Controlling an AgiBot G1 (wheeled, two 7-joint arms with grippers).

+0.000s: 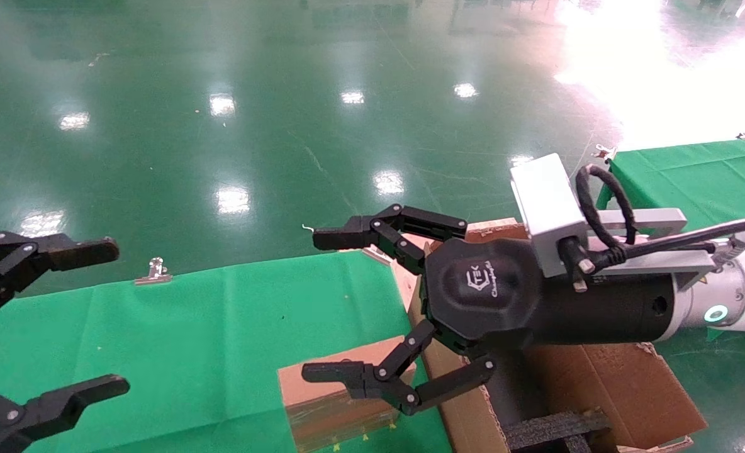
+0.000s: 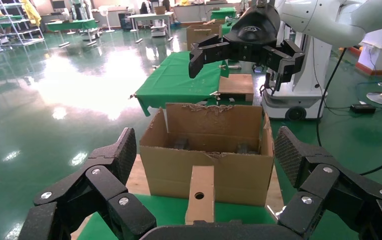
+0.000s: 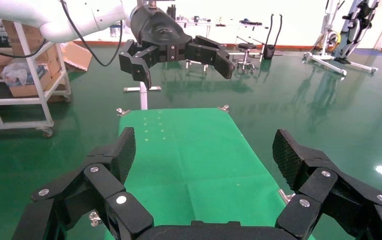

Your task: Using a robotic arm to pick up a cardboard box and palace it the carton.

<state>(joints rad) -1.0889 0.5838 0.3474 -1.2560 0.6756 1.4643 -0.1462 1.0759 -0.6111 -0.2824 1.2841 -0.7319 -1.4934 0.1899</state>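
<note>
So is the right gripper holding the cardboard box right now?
No, the right gripper hangs with its fingers spread wide and empty, while the cardboard box lies flat on the green table beside the carton.

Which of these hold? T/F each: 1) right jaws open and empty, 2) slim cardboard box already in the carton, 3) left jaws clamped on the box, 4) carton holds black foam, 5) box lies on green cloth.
1) The right gripper has its jaws open and holds nothing: true.
2) The cardboard box is inside the carton: false, it lies outside, beside the carton.
3) The left gripper is clamped on the box: false, its jaws are open and empty, off to the side.
4) Black foam sits in the carton: true.
5) The box lies on the green cloth: true.
</note>
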